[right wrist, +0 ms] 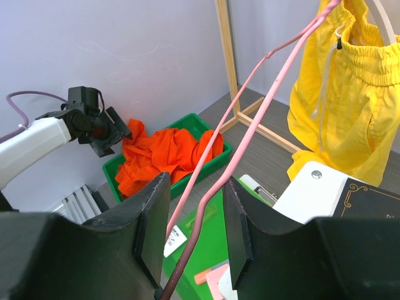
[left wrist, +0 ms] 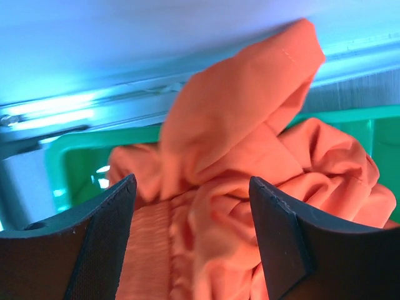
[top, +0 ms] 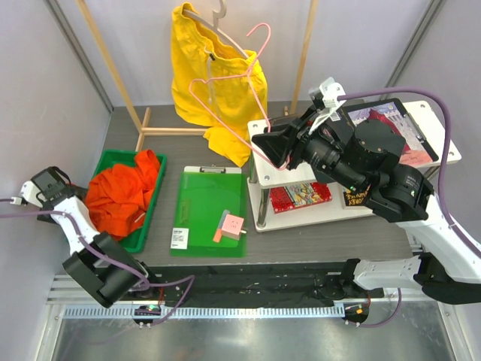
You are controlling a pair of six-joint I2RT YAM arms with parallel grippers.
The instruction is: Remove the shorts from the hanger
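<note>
At the near left of the surface (top: 316, 241), your left end effector (left wrist: 190, 184) hangs released, jaws apart over the orange-red shorts (top: 120, 195) heaped in the green bin (top: 137, 242). Farther right, your right end effector (right wrist: 195, 187) grasps a bare pink hanger (right wrist: 249, 136). At the back, the yellow shorts (top: 207, 75) hang on a grey hanger (top: 219, 13) at the wooden rack (top: 113, 68).

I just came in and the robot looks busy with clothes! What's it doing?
The robot is taking shorts off hangers. Its left gripper is open right above the orange shorts, which lie bunched up in the green bin. Its right gripper holds a bare pink hanger up in the air. The yellow shorts hang on another hanger at the back, so that pair is not yet off.
</note>
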